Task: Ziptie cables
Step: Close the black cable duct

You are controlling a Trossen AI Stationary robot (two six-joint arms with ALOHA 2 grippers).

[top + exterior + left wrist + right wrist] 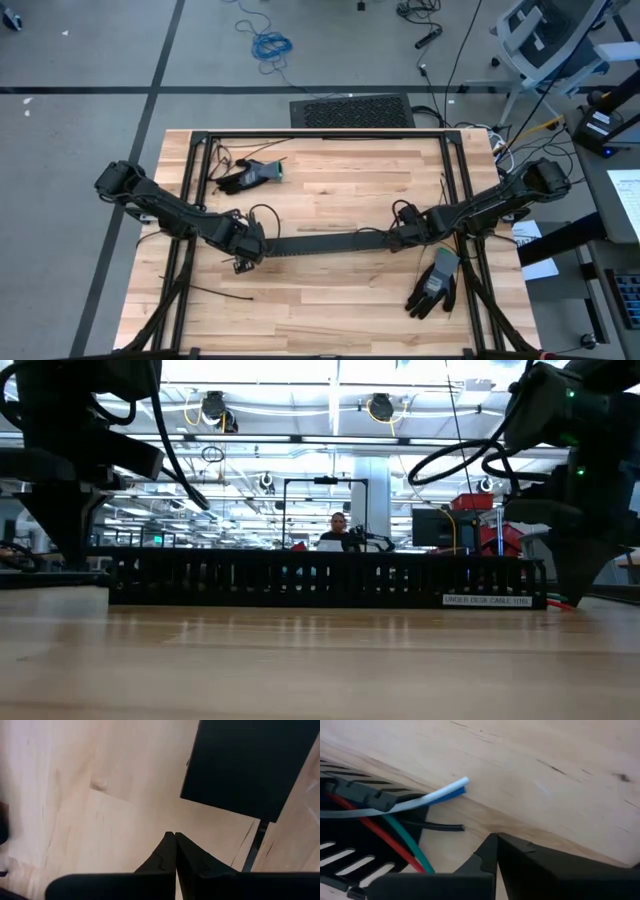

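Note:
A long black slotted tray [320, 243] [320, 575] lies across the table's middle between my two grippers. The cables [395, 837], red and green wires with a white and a blue one [452, 791] beside them, stick out of the tray's right end [350, 795] onto the wood. My right gripper [496, 837] [398, 238] points down just past those wire ends, shut with nothing between its fingers. My left gripper [175, 836] [244, 248] points down at the tray's left end [250, 765], shut and empty too, over bare wood.
One dark work glove [250, 175] lies at the far left and another [435, 285] at the near right. A thin black strip [210, 293] lies near the front left. A black frame [320, 135] rims the table. A person [338, 532] sits in the room behind.

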